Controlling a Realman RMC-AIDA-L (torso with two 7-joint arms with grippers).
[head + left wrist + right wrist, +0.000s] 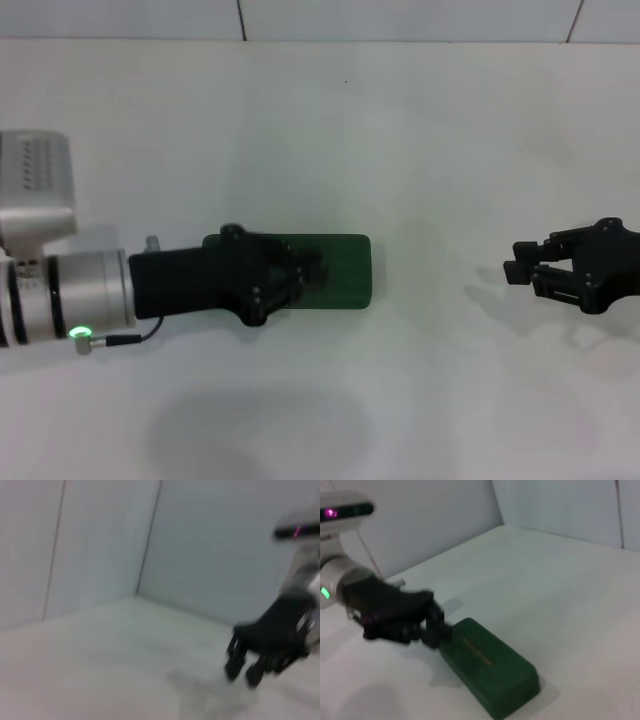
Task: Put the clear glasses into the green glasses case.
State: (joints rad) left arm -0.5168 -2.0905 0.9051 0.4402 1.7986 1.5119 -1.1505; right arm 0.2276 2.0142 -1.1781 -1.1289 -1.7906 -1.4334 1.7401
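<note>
Dark green rectangular hinged hard case (340, 270) with rounded corners, lid down, flat on white worktop (400, 150), long axis across the head view. Left gripper (300, 272) over the case's left end, black fingers (434, 625) pointing along that axis and hovering above the lid; clenched or released: cannot tell, fingertips merging visually with the dark lid. Right gripper (525, 272) well apart to the case's right, fingers spread and grasping nothing, clear of the worktop by its shadow. Left arm far nearer the case. Clear transparent glasses in no view; presumably enclosed under the shut lid, though unconfirmed. Gold lettering (477, 652) on lid unreadable
</note>
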